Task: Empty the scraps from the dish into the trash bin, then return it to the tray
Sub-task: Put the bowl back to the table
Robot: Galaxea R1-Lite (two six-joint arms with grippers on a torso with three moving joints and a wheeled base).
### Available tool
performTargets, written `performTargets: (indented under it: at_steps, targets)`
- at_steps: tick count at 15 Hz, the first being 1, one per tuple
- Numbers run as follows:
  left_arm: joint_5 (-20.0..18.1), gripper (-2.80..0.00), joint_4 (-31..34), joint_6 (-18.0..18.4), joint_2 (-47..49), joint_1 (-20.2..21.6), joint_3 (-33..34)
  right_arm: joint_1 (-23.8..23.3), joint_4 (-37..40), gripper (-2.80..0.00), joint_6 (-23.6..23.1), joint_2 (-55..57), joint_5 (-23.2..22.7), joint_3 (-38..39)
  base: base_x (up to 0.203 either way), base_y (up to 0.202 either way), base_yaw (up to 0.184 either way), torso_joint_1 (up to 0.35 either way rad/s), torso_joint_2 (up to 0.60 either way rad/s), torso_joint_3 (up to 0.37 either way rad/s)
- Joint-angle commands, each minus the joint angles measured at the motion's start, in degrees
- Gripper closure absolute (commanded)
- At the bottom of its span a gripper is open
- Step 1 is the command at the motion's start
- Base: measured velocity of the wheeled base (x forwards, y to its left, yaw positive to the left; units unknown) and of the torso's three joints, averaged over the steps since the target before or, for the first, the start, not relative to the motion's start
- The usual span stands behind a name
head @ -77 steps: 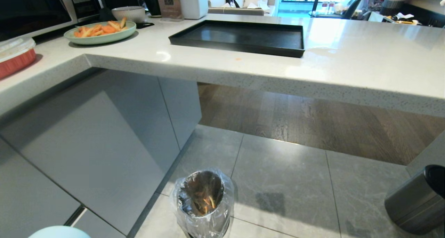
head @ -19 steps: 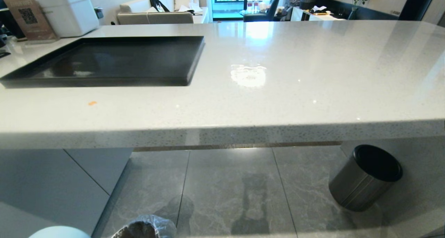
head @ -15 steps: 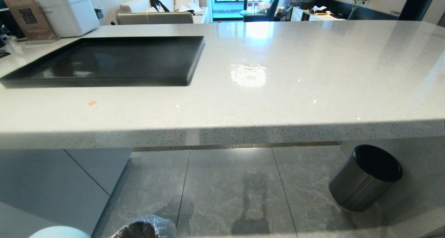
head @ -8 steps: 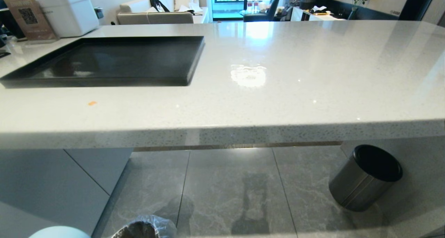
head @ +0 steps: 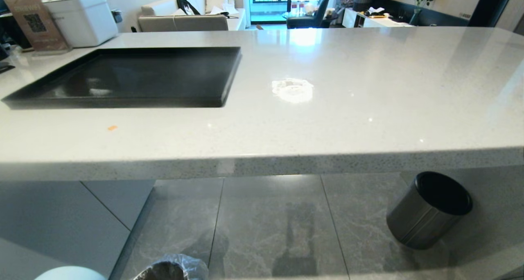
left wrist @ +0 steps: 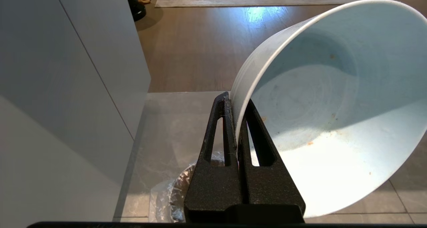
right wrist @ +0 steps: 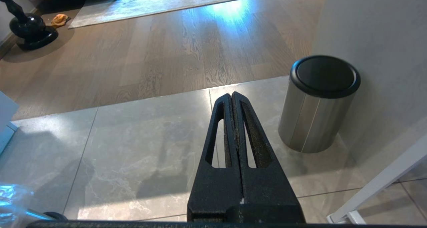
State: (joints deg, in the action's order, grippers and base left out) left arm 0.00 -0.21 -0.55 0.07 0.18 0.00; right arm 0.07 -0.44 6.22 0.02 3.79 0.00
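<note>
Nearest, at about 7 o'clock on the bottom edge of the head view, a sliver of the dish [head: 69, 273] shows as a pale blue-white curve. The left wrist view gives it plainly: the left gripper [left wrist: 235, 103] is clenched on the dish's [left wrist: 320, 101] rim, one black finger [left wrist: 222, 131] outside the wall and the other inside, and the bowl hangs tipped on its side with its opening facing the camera. Its inside carries only a few tiny orange specks and smears (no slices or sticks are visible in it). Below the gripper, the trash bin [left wrist: 166, 198] stands on the grey floor tiles, its crinkly clear liner showing; in the head view its bagged rim [head: 172, 267] sits at 6 o'clock, just beside the dish.

The right gripper [right wrist: 232, 98] hangs over the tiles with its fingers pressed together, holding nothing. Past it, at 2 o'clock in that view, stands a dark steel cylinder with a black top [right wrist: 318, 103], seen at 4 o'clock in the head view [head: 428, 210].

Farther off, the pale stone counter [head: 348, 108] spans the middle. A small orange crumb [head: 111, 127] lies on it at 9 o'clock, and behind that the tray [head: 231, 77] rests flat at 10 o'clock, nothing lying in it. At 11 o'clock beyond stand a white appliance [head: 82, 18] and a brown sign [head: 35, 20].
</note>
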Motion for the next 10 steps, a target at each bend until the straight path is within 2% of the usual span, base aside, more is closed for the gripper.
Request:
performTargets:
  at_steps: [1,10]
  targets:
    - [0.00,0.00,-0.06,-0.07,0.01,-0.01,0.00,0.01,0.00,0.00,-0.06,-0.02,-0.01,0.00,0.000,0.000,0.000,-0.036,-0.32,-0.364]
    - [0.00,0.00,-0.06,-0.07,0.01,-0.01,0.00,0.01,0.00,0.00,-0.06,-0.02,-0.01,0.00,0.000,0.000,0.000,0.020,-0.43,-0.402]
